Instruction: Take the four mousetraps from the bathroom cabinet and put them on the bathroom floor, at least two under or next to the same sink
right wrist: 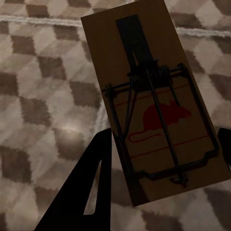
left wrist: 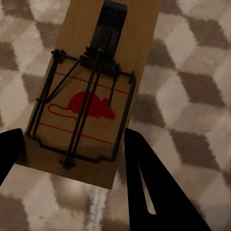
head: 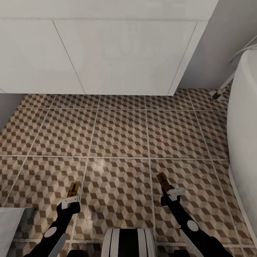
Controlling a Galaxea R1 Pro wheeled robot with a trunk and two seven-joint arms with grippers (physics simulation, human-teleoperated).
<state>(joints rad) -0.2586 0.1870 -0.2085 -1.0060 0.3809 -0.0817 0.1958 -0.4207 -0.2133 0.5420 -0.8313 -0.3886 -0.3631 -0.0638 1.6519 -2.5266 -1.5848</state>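
- Landmark: the white sink cabinet (head: 107, 53) stands at the far edge of the tiled floor (head: 121, 135). All positions below are given relative to it.
- Left gripper (head: 70, 201): closed on the near end of a mousetrap (head: 73, 190), with one finger (left wrist: 159, 187) on each long edge of the board. The trap is held above the floor, well short of the sink cabinet, opposite its left door.
- Right gripper (head: 172, 193): closed the same way on a second mousetrap (head: 164, 181), a finger (right wrist: 84, 192) against its edge. This trap sits opposite the right end of the sink cabinet, with the bathtub (head: 244, 135) off to the side.
- Each trap faces up. The wire frame, spring coil and red mouse print are visible in both wrist views.
- Handling, as a judgement: the boards appear light, stiff and thin, with smooth edges that may slip if the grip relaxes.
- Grip the bare wooden edges only. Keep fingers off the spring and wire bar.
- Release low, so the flat board lands level beside the sink cabinet.
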